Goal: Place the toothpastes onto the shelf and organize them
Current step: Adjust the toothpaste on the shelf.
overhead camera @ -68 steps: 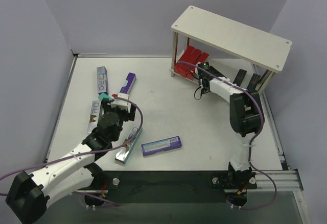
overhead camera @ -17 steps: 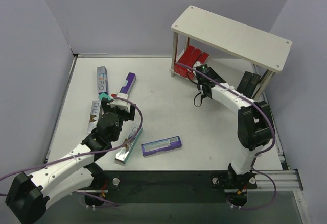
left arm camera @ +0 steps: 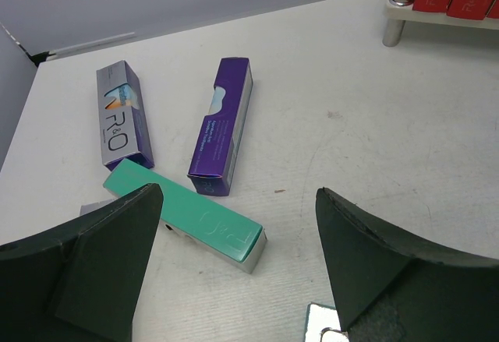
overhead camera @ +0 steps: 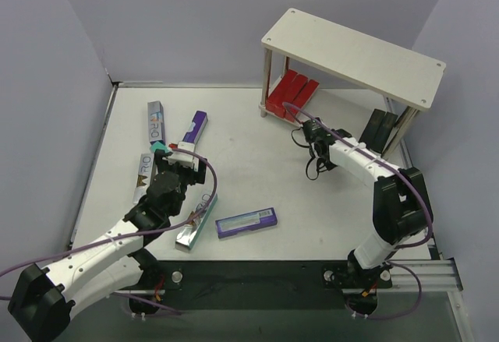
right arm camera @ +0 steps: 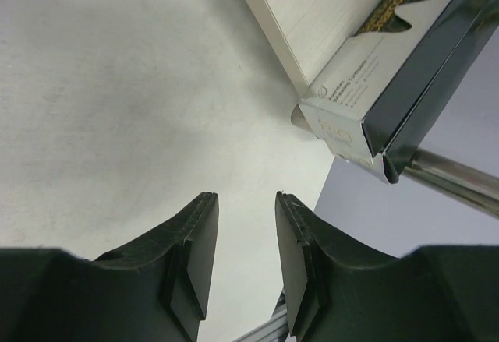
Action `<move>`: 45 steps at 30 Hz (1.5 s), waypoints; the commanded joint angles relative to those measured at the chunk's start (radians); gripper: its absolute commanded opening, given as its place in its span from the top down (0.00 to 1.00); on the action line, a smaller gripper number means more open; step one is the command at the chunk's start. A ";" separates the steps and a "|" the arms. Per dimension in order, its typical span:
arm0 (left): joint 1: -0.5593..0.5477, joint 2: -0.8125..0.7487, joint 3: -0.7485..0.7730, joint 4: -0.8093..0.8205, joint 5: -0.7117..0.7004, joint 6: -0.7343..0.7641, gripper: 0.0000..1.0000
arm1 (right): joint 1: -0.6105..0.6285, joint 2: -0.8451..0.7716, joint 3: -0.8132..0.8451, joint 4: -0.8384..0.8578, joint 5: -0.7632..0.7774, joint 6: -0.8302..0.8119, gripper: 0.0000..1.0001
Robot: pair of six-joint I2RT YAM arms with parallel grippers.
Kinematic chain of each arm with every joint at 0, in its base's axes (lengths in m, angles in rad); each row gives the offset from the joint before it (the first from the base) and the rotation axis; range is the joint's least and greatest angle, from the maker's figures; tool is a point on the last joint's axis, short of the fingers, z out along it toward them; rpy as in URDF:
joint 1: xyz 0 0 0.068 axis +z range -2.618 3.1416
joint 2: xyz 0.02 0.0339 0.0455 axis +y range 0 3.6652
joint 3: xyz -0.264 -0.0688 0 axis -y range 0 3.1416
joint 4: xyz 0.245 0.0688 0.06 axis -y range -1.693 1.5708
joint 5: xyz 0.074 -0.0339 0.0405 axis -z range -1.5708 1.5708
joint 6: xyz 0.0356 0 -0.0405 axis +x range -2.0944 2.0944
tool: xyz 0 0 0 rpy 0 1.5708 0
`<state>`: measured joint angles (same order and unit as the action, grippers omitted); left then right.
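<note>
The shelf (overhead camera: 355, 50) stands at the back right. Red toothpastes (overhead camera: 290, 93) lie on its lower board and black ones (overhead camera: 380, 128) at its right end. My right gripper (overhead camera: 310, 132) hovers over the table just in front of the red cartons, open and holding nothing (right arm camera: 245, 198). My left gripper (overhead camera: 181, 157) is open (left arm camera: 239, 194) above a teal toothpaste (left arm camera: 187, 217). Beyond the teal one lie a purple carton (left arm camera: 222, 124) and a silver-and-purple one (left arm camera: 121, 116). Another silver carton (overhead camera: 143, 177) lies at the left.
A teal-and-silver carton (overhead camera: 196, 221) and a purple-and-silver one (overhead camera: 246, 222) lie near the front, right of my left arm. In the right wrist view a silver-and-black carton (right arm camera: 390, 85) overhangs the lower board (right arm camera: 312, 15) next to a metal leg (right arm camera: 452, 174). Walls close the table's sides.
My right gripper has drawn back from the red cartons on the lower board toward the table's middle, empty. The left arm has not moved.
</note>
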<state>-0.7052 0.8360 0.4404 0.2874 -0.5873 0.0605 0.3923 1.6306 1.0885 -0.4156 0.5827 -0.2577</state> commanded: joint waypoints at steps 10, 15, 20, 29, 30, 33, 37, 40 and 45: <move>0.003 -0.017 0.046 0.015 0.004 -0.010 0.09 | -0.139 0.080 0.071 0.015 0.043 -0.009 0.64; 0.003 -0.017 0.047 0.015 0.000 -0.004 0.09 | -0.155 0.109 0.083 0.021 0.058 -0.029 0.64; 0.003 -0.017 0.046 0.015 -0.003 -0.002 0.09 | -0.173 0.115 0.073 0.043 0.055 -0.032 0.64; 0.003 -0.006 0.049 0.015 0.001 -0.001 0.09 | -0.190 0.121 0.082 0.075 0.065 -0.054 0.64; 0.003 -0.008 0.047 0.016 0.001 -0.001 0.09 | -0.190 0.121 0.080 0.077 0.065 -0.055 0.64; 0.003 -0.008 0.047 0.015 0.000 0.001 0.09 | -0.194 0.124 0.079 0.083 0.068 -0.057 0.64; 0.004 -0.005 0.049 0.015 0.000 0.002 0.09 | -0.199 0.130 0.079 0.092 0.068 -0.058 0.64; 0.003 -0.003 0.049 0.015 -0.002 0.002 0.09 | -0.201 0.140 0.085 0.097 0.071 -0.066 0.64; 0.003 0.002 0.049 0.016 -0.002 0.002 0.09 | -0.181 0.104 0.085 0.081 0.045 -0.054 0.64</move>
<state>-0.7052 0.8345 0.4408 0.2874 -0.5861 0.0605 0.2020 1.7638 1.1404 -0.3141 0.6132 -0.3176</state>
